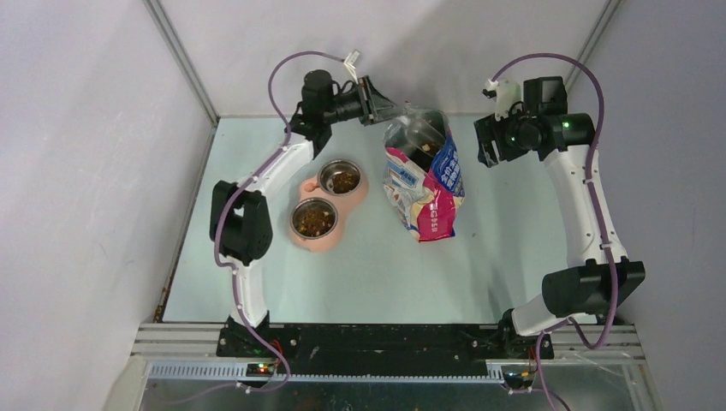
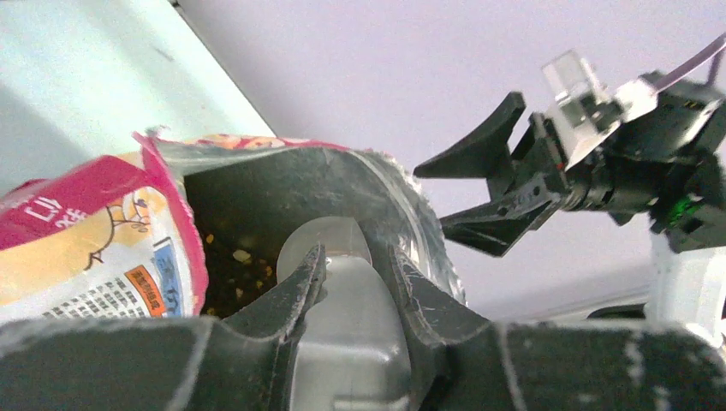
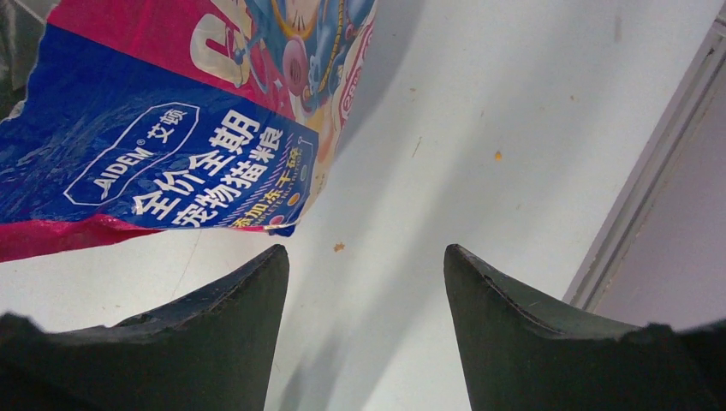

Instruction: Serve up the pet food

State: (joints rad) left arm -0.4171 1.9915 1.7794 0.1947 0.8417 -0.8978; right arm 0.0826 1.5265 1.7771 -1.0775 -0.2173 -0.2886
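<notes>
My left gripper [image 2: 355,257] is clenched on the translucent scoop [image 2: 338,287], whose handle sits between my two fingers and whose long axis runs straight ahead into the open mouth of the printed bag [image 2: 77,231]. The pet food [image 2: 231,274] I am after lies ahead of my left jaws and slightly to the lower left, a dark heap deep in the bag's foil throat. More of it already lies in the two steel bowls [image 1: 341,177] in the pink holder [image 1: 330,241], left of centre in the top view and down-left of the bag mouth. My left arm is by far the nearer to both the bag mouth and the bowls. My right gripper [image 3: 366,257] is released and holds nothing; it hangs just beside the bag's right flank, over the pale table [image 1: 377,274].

The scoop's cup end is hidden behind my own left fingers and the bag wall, so I cannot tell whether it is loaded. How deep the kibble sits in the bag is also hard to make out
</notes>
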